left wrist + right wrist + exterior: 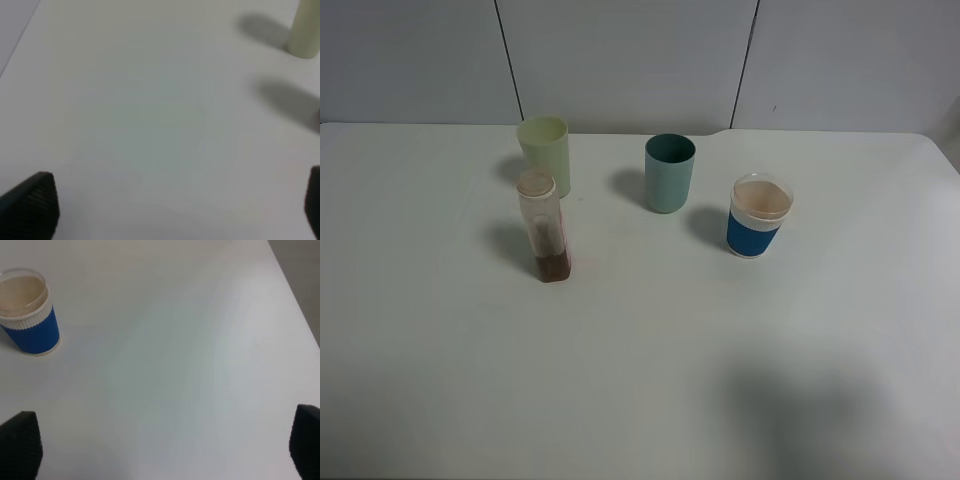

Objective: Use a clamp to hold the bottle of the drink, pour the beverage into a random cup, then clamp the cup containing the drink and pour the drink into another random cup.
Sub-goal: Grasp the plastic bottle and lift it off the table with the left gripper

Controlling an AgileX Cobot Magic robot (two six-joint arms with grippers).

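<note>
Since a low pool of brown beverage [554, 266] is being shown at the bottom of the bottle [544, 228], the step in hand is being judged as the first one: the clamping of that bottle for its pour into the blue-banded cup [758, 218]. The bottle is standing upright on the worktop [650, 380], left of the middle and just in front of the pale yellow-green cup [545, 152]. The teal cup [669, 173] is standing near the middle, and the blue-banded cup is well off to the right.

For a sound grip, the squarish body is best being taken across its flat sides, about mid-height and below the wide mouth. The approach is best being made from the front, so that the yellow-green cup behind is not being knocked. The bottle is tall on a narrow base and is likely to be tipped by a glancing touch, so the closing is best being left until both sides are being flanked evenly.

A pale tan tone is being seen inside the blue-banded cup; whether that is drink or the cup's own tint cannot be told.

The left jaws and the right jaws alike are being held wide apart, with nothing being gripped or touched. Only bare worktop is lying between them, and neither arm is being shown in the high view.
</note>
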